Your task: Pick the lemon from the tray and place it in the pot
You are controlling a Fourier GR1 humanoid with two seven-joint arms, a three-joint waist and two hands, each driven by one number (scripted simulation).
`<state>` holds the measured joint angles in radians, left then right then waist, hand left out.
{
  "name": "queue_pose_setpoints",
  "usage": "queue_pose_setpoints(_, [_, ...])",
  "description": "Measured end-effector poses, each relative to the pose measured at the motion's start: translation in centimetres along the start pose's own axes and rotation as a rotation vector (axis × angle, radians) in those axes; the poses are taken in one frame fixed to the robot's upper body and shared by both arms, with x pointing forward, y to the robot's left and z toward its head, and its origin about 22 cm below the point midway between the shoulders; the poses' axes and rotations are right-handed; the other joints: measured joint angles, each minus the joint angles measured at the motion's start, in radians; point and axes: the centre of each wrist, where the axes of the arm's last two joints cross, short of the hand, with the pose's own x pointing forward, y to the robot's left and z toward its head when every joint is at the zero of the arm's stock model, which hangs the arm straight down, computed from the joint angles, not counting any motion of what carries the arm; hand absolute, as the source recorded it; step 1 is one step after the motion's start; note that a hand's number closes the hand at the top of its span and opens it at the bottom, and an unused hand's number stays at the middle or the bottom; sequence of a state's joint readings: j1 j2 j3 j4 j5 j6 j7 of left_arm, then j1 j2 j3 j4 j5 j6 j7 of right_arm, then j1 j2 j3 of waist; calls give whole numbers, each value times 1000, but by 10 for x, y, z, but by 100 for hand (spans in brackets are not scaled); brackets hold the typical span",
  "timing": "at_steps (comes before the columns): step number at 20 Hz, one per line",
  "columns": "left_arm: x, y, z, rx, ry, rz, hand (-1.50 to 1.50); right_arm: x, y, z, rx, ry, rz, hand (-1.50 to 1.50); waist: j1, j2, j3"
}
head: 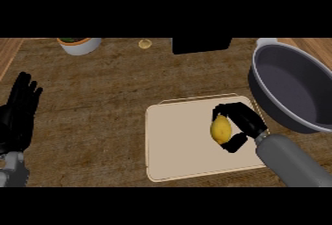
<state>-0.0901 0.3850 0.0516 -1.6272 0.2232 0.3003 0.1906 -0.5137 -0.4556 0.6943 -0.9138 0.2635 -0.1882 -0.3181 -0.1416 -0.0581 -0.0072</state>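
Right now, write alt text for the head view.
The right hand curls round a lemon on a beige tray, with a dark pot to its right. The left hand rests open at the left edge of the counter.

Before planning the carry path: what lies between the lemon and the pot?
In the head view, only the right hand, curled round the lemon, and the tray's rim; the pot sits just beyond.

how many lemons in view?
1: the lemon on the tray, with the right hand curled round it. A small yellow object at the far edge is unidentifiable.
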Motion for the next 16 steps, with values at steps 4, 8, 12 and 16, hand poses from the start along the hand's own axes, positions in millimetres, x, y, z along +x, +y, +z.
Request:
queue_pose_setpoints(4, [-3, 5, 4, 11, 2, 0, 0, 11, -29, 6, -257, 52, -35, 150, -10, 0, 0])
queue_pose_setpoints(8, [-1, 6, 6, 7, -3, 4, 0, 24, -63, 20, -478, 98, -48, 150, -6, 6, 1])
queue_pose_setpoints(12, [1, 5, 7, -7, -11, 12, 0, 32, -96, 53, -625, 162, -45, 150, 10, 17, 2])
queue_pose_setpoints(16, [5, -2, 2, -35, -28, 20, 0, 52, -127, 89, -714, 224, -57, 150, 37, 31, 3])
